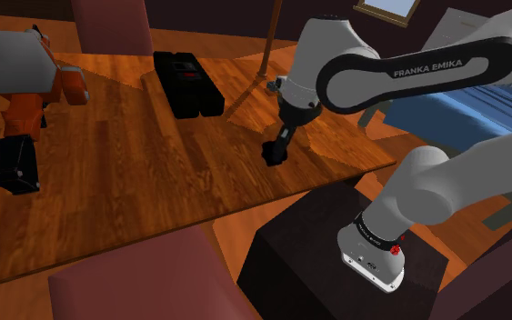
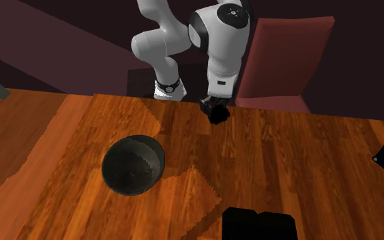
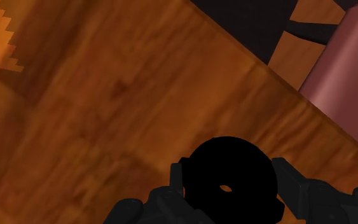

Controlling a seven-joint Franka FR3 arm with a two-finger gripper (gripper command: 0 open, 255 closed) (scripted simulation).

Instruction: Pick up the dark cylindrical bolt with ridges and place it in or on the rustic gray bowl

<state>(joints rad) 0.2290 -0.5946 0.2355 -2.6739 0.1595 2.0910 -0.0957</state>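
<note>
Presently, gripper (image 3: pixel 228 173) clamped on the dark bolt (image 3: pixel 231 162), fingers (image 3: pixel 173 184) flanking its round head for a firm carry | bolt over the table (image 2: pixel 286 157) near its edge, well apart from the gray bowl (image 2: pixel 133 163) | transfer likely next

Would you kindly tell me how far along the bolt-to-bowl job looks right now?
Done: the gripper is shut on the dark bolt, clasping it from both sides. In hand: the bolt is held near the table edge; whether it has cleared the wood, I cannot tell. Left: carrying it to the grey bowl, which sits empty farther along the table, and releasing it.
</note>
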